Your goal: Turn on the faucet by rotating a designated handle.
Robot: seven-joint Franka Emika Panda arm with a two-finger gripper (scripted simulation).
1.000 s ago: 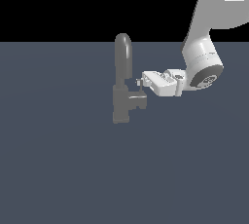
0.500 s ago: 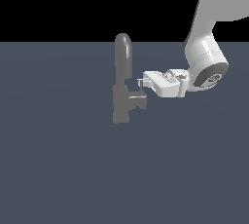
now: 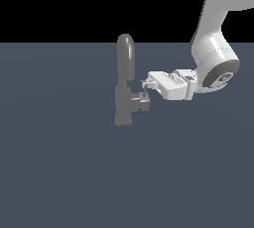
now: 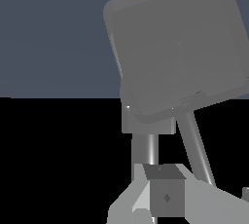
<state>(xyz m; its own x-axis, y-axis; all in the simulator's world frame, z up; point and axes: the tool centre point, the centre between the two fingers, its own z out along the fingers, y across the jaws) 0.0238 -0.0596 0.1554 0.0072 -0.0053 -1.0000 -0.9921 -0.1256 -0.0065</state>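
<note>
**Gripper at the faucet's side stub**

A small matte grey metal faucet [image 3: 124, 100] with a tall arched tube spout stands on a flat slate-blue floor [image 3: 64, 172]. A short grey horizontal handle [image 3: 141, 102] juts from its blocky base toward the exterior view's right. The white arm [image 3: 213, 53] reaches in from the upper right, its white gripper [image 3: 146, 86] lying level, fingertips just above the stub's end. Their spacing is too small to judge.

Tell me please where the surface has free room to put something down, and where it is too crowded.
The grey surface is bare in front of the faucet and to the exterior view's left of it. The exterior view's right of the faucet is crowded: the claw sits at the handle, with the arm behind it.
</note>
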